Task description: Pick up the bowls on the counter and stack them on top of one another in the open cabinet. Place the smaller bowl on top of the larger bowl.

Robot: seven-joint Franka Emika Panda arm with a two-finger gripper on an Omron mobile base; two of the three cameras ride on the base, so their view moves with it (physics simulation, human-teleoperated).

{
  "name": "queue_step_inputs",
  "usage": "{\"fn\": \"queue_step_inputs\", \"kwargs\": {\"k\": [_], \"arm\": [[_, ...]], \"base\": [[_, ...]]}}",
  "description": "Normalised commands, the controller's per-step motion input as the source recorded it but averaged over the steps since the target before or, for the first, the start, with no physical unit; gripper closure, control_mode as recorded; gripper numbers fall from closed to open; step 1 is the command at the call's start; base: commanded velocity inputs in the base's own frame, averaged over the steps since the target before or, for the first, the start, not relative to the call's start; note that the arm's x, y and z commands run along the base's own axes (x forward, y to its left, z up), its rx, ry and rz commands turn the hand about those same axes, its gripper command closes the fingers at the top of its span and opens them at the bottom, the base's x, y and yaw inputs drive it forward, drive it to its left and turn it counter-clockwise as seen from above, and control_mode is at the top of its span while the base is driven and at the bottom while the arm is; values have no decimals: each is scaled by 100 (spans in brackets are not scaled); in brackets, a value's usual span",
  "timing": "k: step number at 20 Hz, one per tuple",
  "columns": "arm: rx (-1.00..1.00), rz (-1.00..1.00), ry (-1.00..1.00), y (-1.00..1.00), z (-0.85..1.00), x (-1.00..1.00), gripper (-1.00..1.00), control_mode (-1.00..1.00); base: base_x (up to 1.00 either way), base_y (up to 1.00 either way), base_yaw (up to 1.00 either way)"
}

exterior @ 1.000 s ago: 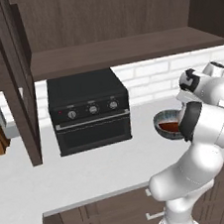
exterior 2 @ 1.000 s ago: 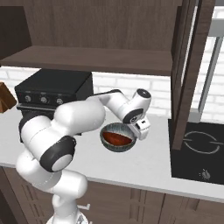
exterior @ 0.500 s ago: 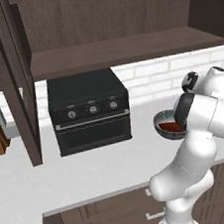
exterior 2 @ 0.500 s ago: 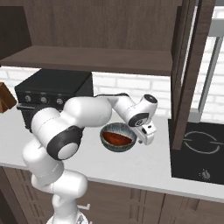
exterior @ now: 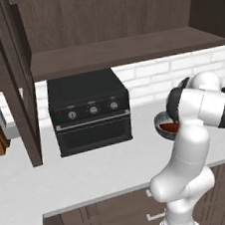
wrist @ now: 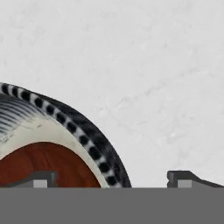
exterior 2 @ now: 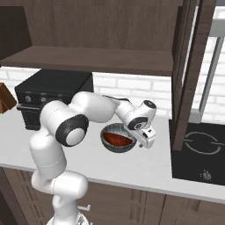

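Two bowls already nested on the tabletop (exterior 2: 145, 169), reddish-brown bowl (exterior 2: 117, 140) inside grey speckled bowl (exterior 2: 107, 143): rigid, glossy, likely slippery; fingers (wrist: 187, 178) apart, straddling the right rim.

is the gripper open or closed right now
Open. In the hand view the gripper has its two fingertips standing far apart, one over the reddish-brown bowl nested in the grey speckled bowl, the other over bare counter.
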Motion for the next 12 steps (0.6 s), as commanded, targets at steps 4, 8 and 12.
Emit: {"fn": "queue_step_inputs", "kwargs": {"k": [4, 8, 12], "arm": [[0, 10, 0, 0, -30, 30, -100, -100], [-3, 8, 1, 6, -30, 11, 100, -100], [0, 6, 0, 6, -11, 0, 100, -100]], "base": [[0, 0, 0], [0, 0, 0], [0, 0, 0]]}}
